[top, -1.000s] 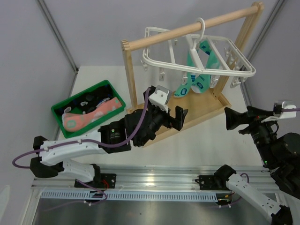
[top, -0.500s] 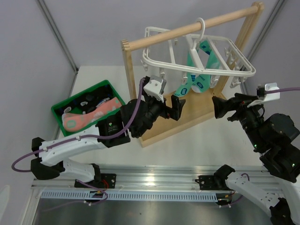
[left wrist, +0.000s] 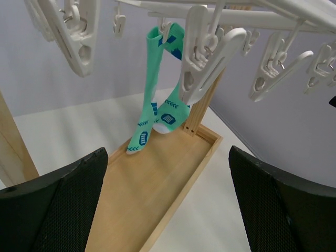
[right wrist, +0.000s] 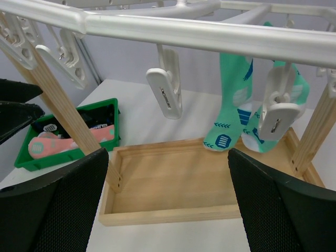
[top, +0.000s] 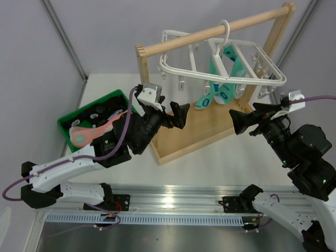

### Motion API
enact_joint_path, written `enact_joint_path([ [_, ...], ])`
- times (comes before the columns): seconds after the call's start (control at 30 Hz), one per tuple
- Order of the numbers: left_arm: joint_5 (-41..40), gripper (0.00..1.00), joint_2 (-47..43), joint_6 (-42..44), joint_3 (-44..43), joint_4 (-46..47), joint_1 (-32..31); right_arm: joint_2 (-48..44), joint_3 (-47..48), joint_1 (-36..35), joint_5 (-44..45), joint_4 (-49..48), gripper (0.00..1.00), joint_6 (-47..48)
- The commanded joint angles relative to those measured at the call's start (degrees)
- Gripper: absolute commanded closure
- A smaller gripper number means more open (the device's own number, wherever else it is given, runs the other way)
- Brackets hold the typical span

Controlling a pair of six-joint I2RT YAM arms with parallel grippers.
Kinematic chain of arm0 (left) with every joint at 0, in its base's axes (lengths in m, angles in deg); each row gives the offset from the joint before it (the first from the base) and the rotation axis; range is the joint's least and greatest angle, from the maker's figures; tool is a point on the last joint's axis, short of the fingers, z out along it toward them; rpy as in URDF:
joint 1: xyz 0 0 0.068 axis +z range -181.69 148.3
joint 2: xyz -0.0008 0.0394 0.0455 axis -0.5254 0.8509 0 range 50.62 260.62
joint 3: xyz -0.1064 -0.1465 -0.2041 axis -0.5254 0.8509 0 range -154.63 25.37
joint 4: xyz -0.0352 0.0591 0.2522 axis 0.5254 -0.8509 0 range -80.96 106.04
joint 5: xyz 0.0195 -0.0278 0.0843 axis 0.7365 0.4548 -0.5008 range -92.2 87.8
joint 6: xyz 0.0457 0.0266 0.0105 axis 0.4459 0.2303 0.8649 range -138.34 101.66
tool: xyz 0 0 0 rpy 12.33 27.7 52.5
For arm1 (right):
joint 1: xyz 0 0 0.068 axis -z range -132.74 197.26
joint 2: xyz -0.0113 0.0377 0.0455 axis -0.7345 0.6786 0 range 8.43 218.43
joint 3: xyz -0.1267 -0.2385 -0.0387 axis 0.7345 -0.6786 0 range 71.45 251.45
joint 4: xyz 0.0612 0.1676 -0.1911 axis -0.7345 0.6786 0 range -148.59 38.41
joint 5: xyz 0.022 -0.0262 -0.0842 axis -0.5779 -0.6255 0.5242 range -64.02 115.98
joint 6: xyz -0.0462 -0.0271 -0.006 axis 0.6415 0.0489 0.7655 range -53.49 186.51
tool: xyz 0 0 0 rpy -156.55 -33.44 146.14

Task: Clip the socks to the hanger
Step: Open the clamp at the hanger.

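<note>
Catches the left gripper (top: 170, 116) and the right gripper (top: 245, 122) raised over the white bench (top: 220, 157), each with fingers spread wide apart and clamped on nothing. Shows the white hanger (top: 247, 79) hooked over the round rod of the wooden rack (top: 210, 31) toward the bench's far edge, small clips (left wrist: 202, 63) dangling around its rim, two teal-green socks (top: 220, 92) pinned beneath it above the rack's tray base. Finds the socks still unclipped in the green bin (top: 65, 126) by the bench's left edge — a salmon-pink sock (top: 97, 131) lying along the near side, black socks (top: 105, 111) bunched behind it. Places the left gripper near the rack's left post, just right of the bin, and the right gripper off the rack's right end — both pointed at the hanger from below.
</note>
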Motion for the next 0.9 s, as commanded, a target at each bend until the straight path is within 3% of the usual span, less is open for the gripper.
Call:
enact_joint_path([
  [0.0, -0.9, 0.02, 0.9, 4.1, 0.2, 5.6, 0.2, -0.7, -0.5, -0.2, -2.3, -2.7, 0.02, -0.6],
  [0.6, -5.6, 0.18, 6.9, 20.4, -5.0, 19.0, -0.3, -0.5, -0.7, -0.2, -3.9, -3.5, 0.02, 1.0],
  [0.87, -5.3, 0.29, 7.6, 22.8, -5.1, 21.5, -0.3, -0.7, -0.7, -0.3, -3.8, -3.4, 0.03, 0.7],
])
